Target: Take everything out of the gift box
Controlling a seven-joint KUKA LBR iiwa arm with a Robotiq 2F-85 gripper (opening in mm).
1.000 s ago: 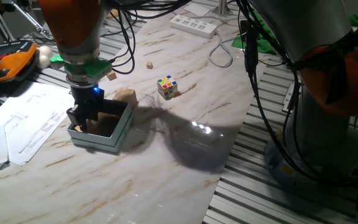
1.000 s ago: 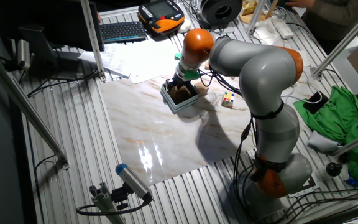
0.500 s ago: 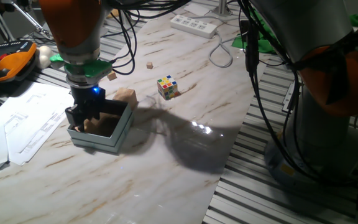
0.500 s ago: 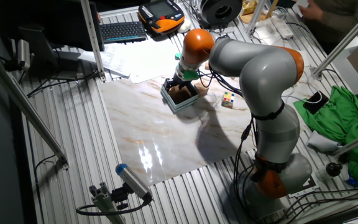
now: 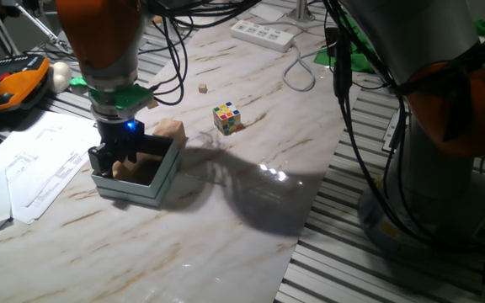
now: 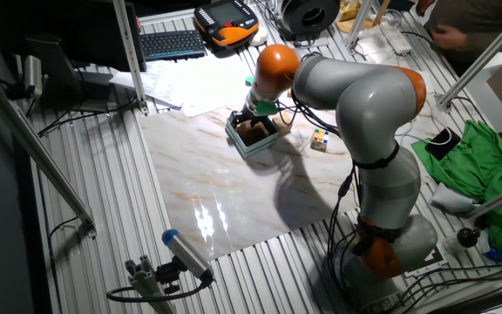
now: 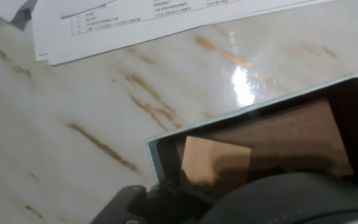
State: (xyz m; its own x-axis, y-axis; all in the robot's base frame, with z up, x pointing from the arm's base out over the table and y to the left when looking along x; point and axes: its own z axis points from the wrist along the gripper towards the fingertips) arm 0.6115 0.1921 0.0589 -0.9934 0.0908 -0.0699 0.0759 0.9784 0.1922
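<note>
Marbled tabletop (image 5: 226, 210) under cables and metal slats, white papers (image 5: 32, 181) along its left edge. Near that edge, just clear of the papers — box (image 5: 160, 172), grey-blue outside, brown inside. Down in the box's left side, gripper (image 5: 112, 166), a blue light lit on its body. At its fingers, one tan block (image 7: 216, 163) inside the box, by the upper-left corner in the hand view. Fingers close around that block in one fixed view, yet whether clamped on it or merely beside it — cannot tell. Just outside the box's far right corner, touching or nearly touching the wall, a second block (image 5: 171, 128) on the marble. Further toward the table's middle, well apart from the box, puzzle cube (image 5: 226, 117) in many colours. Beyond it toward the far edge, a tiny cube (image 5: 202, 87), alone. At the far edge, a white power strip (image 5: 263, 34). Off the left edge on the slats, an orange-and-black pendant (image 5: 11, 84).
</note>
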